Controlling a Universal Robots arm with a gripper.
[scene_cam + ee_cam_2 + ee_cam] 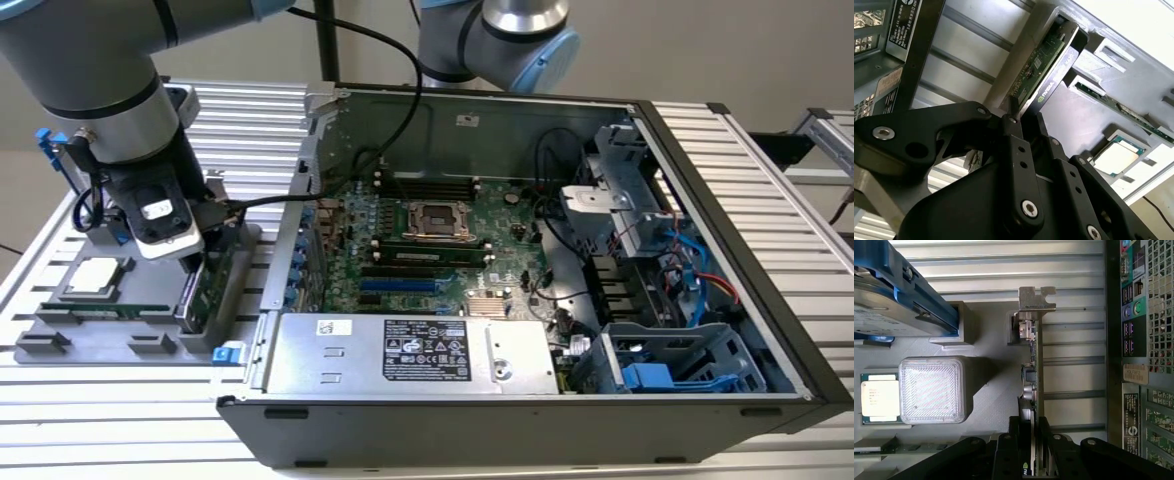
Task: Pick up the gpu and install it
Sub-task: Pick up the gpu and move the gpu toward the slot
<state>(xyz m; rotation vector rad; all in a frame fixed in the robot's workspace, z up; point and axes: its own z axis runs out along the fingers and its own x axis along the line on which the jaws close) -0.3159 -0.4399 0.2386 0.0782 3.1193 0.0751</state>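
**A:** What is taken by the hand?

**B:** The graphics card is held. The fingers are drawn in narrow, one against each face. The grip is set on the long top edge, probably so that the connector edge below is left free.

**A:** And where is the card found?

**B:** It is stood on edge in a slot of the grey holder, and by the look of it has not yet been lifted out. Its silver bracket is turned to the end away from the hand. The upright stance is judged to be deliberate: both faces are thereby offered to a grip from above.

**A:** What is kept beside it?

**B:** A clear cover and a processor chip are laid flat in the same holder, and a hard drive with blue rails is propped beyond them. Each is given its own recess, apart from the card, so the fingers are not crowded.

**A:** And farther off?

**B:** The computer case is laid on its side on the bench, just beside the holder, toward the exterior view's right. Its side panel is off, so the motherboard is turned upward and its slots can be reached from above.
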